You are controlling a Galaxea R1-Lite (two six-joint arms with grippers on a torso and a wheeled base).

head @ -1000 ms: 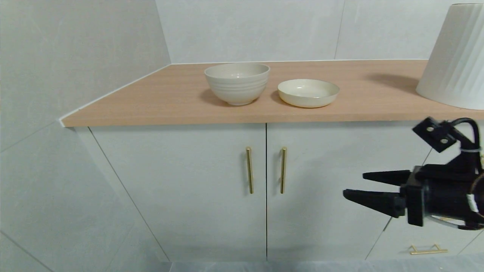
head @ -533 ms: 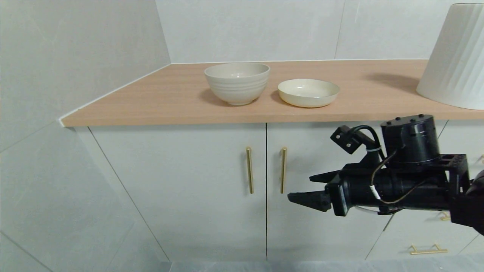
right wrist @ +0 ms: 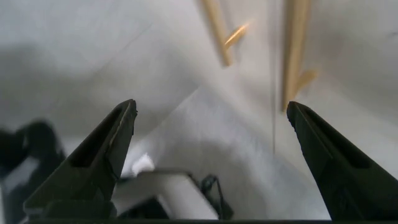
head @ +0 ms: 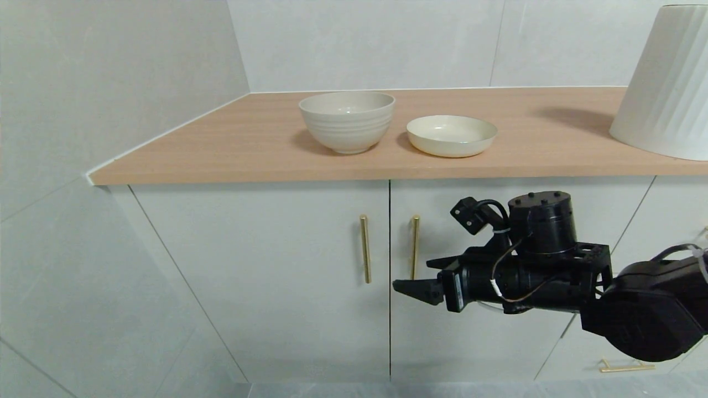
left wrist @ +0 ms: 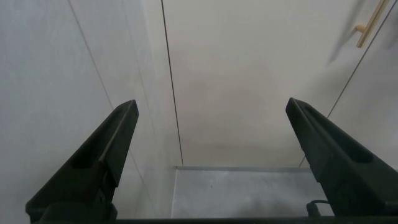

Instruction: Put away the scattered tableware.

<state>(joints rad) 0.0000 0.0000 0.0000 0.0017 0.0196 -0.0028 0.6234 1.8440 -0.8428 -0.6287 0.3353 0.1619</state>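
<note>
Two pale dishes stand close together on the wooden surface (head: 232,149): a deep ribbed bowl (head: 347,121) and, just right of it, a shallow plate (head: 451,135). Below them the right tool (head: 412,275), fingers apart, hangs beside the right door's brass handle (head: 414,243). The left tool (left wrist: 210,107) is spread wide too, facing a cabinet front.

Black tapered tool (head: 412,275), perhaps white-tagged cable (head: 494,283)
</note>
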